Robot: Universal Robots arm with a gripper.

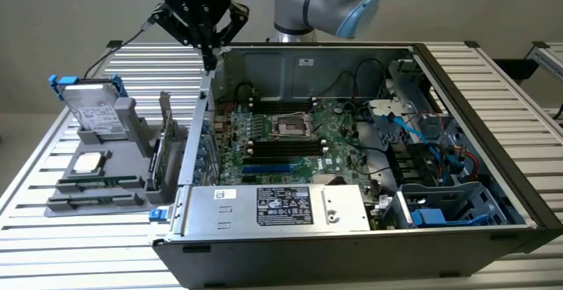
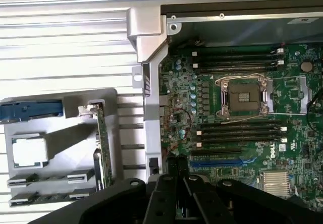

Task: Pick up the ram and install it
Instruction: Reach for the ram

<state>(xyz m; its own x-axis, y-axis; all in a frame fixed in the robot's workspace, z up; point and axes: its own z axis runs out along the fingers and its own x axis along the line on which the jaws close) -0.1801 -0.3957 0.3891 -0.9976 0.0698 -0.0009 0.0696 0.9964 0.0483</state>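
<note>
The ram (image 1: 97, 183) is a thin green stick seated on edge in the front part of a grey holder (image 1: 123, 115), at the exterior view's left; the wrist view shows the ram (image 2: 50, 176) too. A second similar stick (image 1: 92, 201) sits just in front of it. My gripper (image 1: 209, 58) hangs above the back left corner of the open computer case (image 1: 352, 250), well above and behind the holder. Its fingers are shut with nothing between them. In the wrist view my gripper (image 2: 176, 176) points down over the case wall beside the motherboard (image 2: 287, 82).
Black memory slots (image 1: 281, 105) lie on either side of the processor socket (image 1: 291, 125) on the motherboard. The holder also carries a hard drive (image 1: 92, 109), a processor chip (image 1: 86, 163) and an upright card (image 1: 163, 146). A power supply (image 1: 277, 207) and cables (image 1: 413, 128) fill the case.
</note>
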